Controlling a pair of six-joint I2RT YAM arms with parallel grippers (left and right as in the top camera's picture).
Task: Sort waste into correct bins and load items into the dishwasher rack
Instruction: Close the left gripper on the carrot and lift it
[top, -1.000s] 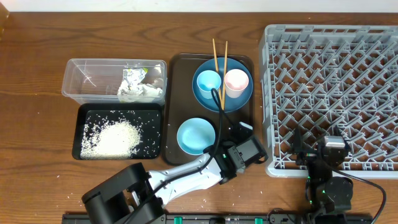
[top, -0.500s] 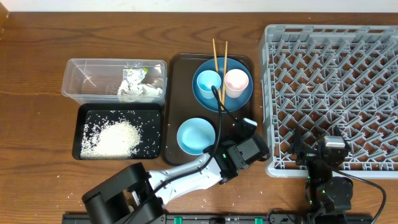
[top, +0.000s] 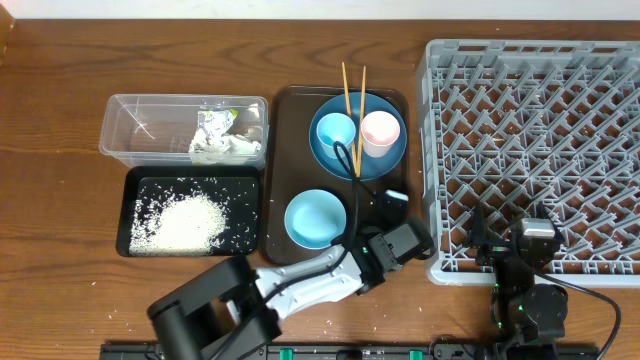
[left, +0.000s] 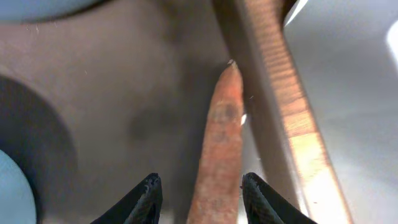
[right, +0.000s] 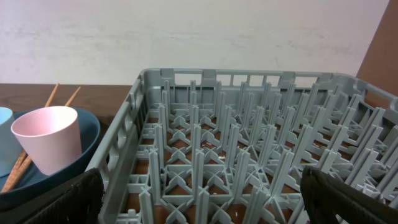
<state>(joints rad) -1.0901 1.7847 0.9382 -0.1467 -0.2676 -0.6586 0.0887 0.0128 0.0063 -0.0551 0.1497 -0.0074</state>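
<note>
Left wrist view: left tool (left: 202, 190) is standing open astride the carrot (left: 219, 143), 1 fingertip on each side, with a gap showing at the left one. The carrot is lying on the dark brown serving tray (left: 155, 93), pointing straight ahead of the tool, just beside the tray's rim on the tool's right.

Overhead view: the carrot is not showing here, as the tool is covering it. The bowl (top: 315, 218) is sitting just left of the left tool. Ahead of it, the blue plate (top: 385, 158) is carrying the light blue cup (top: 336, 131), pink cup (top: 380, 131) and 2 chopsticks (top: 346, 85). Further left, the clear tub (top: 130, 125) is holding the tissue (top: 225, 150) and wrapper (top: 215, 122), and the black tray (top: 140, 180) is holding rice (top: 185, 222).

Right wrist view: right tool (right: 200, 196) is gaping wide and gripping nothing, with the rack (right: 249, 155) directly ahead.

The surface (top: 60, 200) is brown wood. The right wrist and overhead views are showing the pale wall (right: 186, 31) behind it.
</note>
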